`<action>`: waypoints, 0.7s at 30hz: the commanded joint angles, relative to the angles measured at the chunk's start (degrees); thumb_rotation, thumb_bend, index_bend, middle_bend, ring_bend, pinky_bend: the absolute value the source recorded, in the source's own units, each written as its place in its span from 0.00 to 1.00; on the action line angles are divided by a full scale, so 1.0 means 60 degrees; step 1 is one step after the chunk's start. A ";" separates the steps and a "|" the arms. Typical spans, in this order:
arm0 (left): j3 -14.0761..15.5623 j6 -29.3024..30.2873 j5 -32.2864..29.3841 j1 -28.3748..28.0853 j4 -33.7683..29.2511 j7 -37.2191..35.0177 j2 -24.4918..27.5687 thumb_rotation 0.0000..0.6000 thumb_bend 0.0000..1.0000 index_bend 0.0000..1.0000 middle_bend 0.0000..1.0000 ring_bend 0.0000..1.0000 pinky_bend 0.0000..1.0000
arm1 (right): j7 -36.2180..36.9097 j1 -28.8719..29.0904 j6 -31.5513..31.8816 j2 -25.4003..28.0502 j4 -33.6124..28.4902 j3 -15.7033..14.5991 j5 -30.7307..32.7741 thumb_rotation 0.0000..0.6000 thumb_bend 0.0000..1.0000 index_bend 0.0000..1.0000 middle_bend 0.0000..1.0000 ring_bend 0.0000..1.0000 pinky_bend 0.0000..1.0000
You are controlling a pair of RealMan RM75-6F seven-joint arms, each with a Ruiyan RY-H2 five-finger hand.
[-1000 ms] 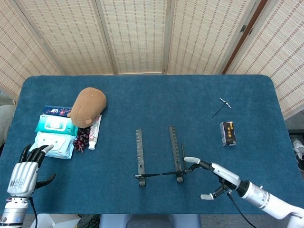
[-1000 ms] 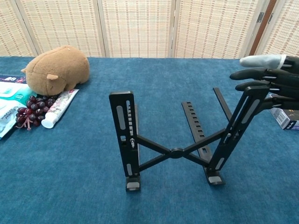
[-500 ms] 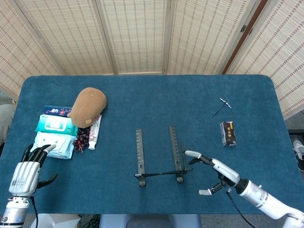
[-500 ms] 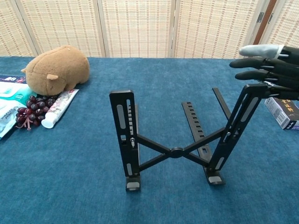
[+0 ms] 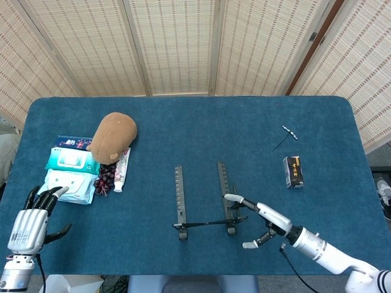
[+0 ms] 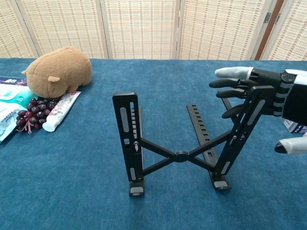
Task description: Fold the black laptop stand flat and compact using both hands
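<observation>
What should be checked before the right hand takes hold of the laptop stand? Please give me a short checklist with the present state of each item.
1. Laptop stand upright and unfolded: ok, cross brace spread, both feet on the table.
2. Right hand free to grasp: ok, fingers apart, holding nothing.
3. Right hand touching the stand's right upright: cannot tell; they overlap in the chest view.
4. Left hand ready: not ok, open at the table's near left corner, far from the stand.
5. Space around the stand: ok, plush toy, grapes and small box lie apart.
</observation>
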 commanded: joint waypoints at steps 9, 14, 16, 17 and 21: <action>0.0009 -0.0148 -0.0001 -0.0074 -0.0003 0.0120 -0.0057 1.00 0.17 0.17 0.18 0.18 0.00 | 0.0395 0.0036 -0.0236 -0.0296 0.0289 -0.0282 0.0020 1.00 0.00 0.00 0.07 0.06 0.19; -0.0007 -0.0199 -0.0038 -0.0105 -0.0004 0.0178 -0.0081 1.00 0.17 0.17 0.18 0.18 0.00 | 0.0795 0.0027 -0.0280 -0.0433 0.0448 -0.0413 0.0050 1.00 0.00 0.00 0.07 0.06 0.19; -0.0009 -0.0206 -0.0045 -0.0110 0.0001 0.0189 -0.0087 1.00 0.17 0.17 0.18 0.18 0.00 | 0.1084 0.0021 -0.0249 -0.0476 0.0507 -0.0487 0.0040 1.00 0.00 0.00 0.07 0.06 0.19; -0.0008 -0.0212 -0.0048 -0.0112 0.0001 0.0196 -0.0089 1.00 0.17 0.17 0.18 0.18 0.00 | 0.1218 0.0019 -0.0230 -0.0493 0.0537 -0.0518 0.0031 1.00 0.00 0.00 0.07 0.06 0.19; -0.0007 -0.0242 -0.0056 -0.0130 0.0004 0.0224 -0.0109 1.00 0.17 0.17 0.18 0.18 0.00 | 0.1643 -0.0005 -0.0135 -0.0557 0.0709 -0.0641 -0.0008 1.00 0.00 0.00 0.07 0.06 0.19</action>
